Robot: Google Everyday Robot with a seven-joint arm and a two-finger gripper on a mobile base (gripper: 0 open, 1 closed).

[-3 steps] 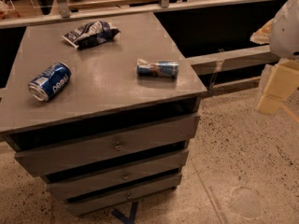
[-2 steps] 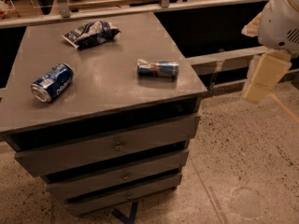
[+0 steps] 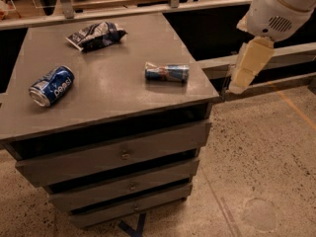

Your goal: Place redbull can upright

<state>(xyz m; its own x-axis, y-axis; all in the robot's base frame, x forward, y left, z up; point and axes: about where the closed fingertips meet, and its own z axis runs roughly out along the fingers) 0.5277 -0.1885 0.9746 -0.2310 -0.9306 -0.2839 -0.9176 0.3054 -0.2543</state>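
The redbull can (image 3: 167, 72) is slim, blue and silver, and lies on its side on the grey cabinet top (image 3: 113, 98), near the right edge. My gripper (image 3: 241, 79) hangs from the white arm (image 3: 281, 6) at the upper right. It is off the cabinet's right edge, to the right of the can and well apart from it. It holds nothing that I can see.
A fatter blue Pepsi can (image 3: 51, 85) lies on its side at the left of the top. A dark blue-and-white snack bag (image 3: 96, 34) lies at the back. The cabinet has three drawers (image 3: 123, 154). Speckled floor lies to the right, rails behind.
The arm and gripper have moved left and further into view, closer to the cabinet's right edge. The Pepsi can has rolled slightly; the redbull can and the bag have not moved.
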